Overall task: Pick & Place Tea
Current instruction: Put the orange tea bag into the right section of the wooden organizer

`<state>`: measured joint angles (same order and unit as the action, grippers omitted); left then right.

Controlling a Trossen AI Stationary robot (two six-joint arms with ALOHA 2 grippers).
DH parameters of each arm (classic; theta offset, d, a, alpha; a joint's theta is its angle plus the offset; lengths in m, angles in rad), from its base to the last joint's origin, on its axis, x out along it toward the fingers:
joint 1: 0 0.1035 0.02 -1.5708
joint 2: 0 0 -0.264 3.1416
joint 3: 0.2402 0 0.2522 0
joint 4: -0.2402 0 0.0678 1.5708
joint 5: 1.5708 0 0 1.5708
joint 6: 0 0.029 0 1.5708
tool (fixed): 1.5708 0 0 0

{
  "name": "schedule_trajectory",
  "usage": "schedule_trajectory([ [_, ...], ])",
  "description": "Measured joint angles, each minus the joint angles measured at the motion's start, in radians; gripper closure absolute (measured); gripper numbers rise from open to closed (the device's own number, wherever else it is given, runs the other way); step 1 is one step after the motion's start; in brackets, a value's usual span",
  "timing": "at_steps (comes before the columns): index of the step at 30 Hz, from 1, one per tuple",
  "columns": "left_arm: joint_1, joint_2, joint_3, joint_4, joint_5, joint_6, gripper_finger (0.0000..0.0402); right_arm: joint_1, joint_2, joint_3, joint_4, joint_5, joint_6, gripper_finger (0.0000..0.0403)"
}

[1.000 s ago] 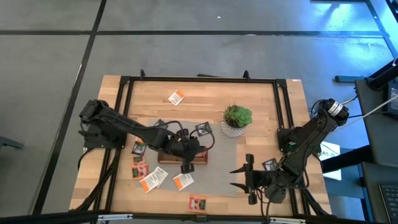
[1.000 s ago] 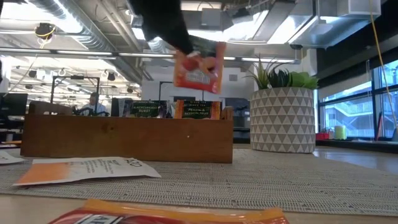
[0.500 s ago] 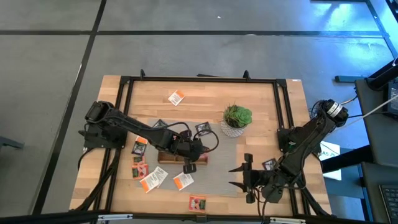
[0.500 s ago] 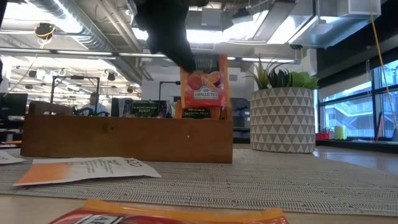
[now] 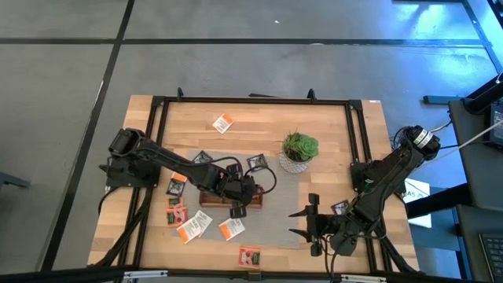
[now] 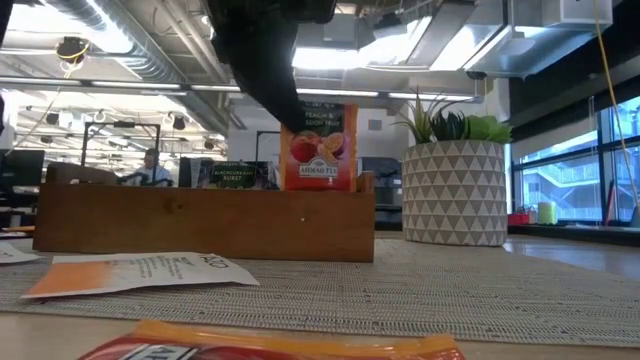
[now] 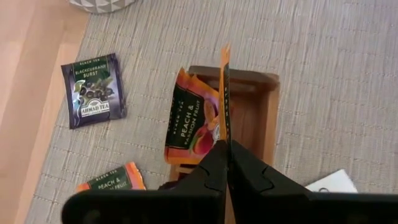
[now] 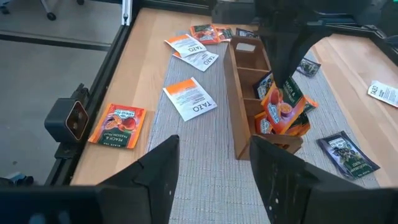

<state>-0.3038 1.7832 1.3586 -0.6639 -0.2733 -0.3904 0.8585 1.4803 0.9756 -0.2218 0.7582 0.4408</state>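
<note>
Lowered, left gripper (image 7: 227, 163) clamps 1 orange sachet (image 6: 318, 148), seemingly inside tray (image 6: 205, 222).

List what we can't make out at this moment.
- Tray interior, low view: front wall hides how deep the held sachet sits.
- Left gripper, high view: arm covers the held sachet.
- Dark sachet by the right gripper, high view: partly under the arm.
- Loose sachet labels, high view: too small to read.

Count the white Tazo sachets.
4 Tazo sachets: one on bare wood at the far side, two at the mat's left edge, one before the tray. Others may be hidden.
</note>
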Motion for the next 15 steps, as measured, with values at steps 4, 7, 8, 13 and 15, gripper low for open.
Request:
schedule_trajectory([
  [4,0.000,0.000,0.000,0.001,-0.001,0.002,0.0398,0.000,0.000,0.000,0.000,0.000,0.000,0.0207],
  [7,0.000,0.000,0.000,0.002,0.004,0.002,0.0397,0.000,0.000,0.000,0.000,0.000,-0.001,0.0207],
  [8,0.000,0.000,-0.005,0.008,0.008,0.003,0.0397,0.000,0.000,0.000,0.000,0.000,-0.001,0.0207],
  [13,0.000,0.006,-0.029,0.013,-0.001,-0.005,0.0399,0.000,0.000,0.000,0.000,0.000,-0.001,0.0207],
  [15,0.000,0.005,-0.028,0.020,-0.003,-0.005,0.0397,0.000,0.000,0.000,0.000,0.000,-0.001,0.0207],
])
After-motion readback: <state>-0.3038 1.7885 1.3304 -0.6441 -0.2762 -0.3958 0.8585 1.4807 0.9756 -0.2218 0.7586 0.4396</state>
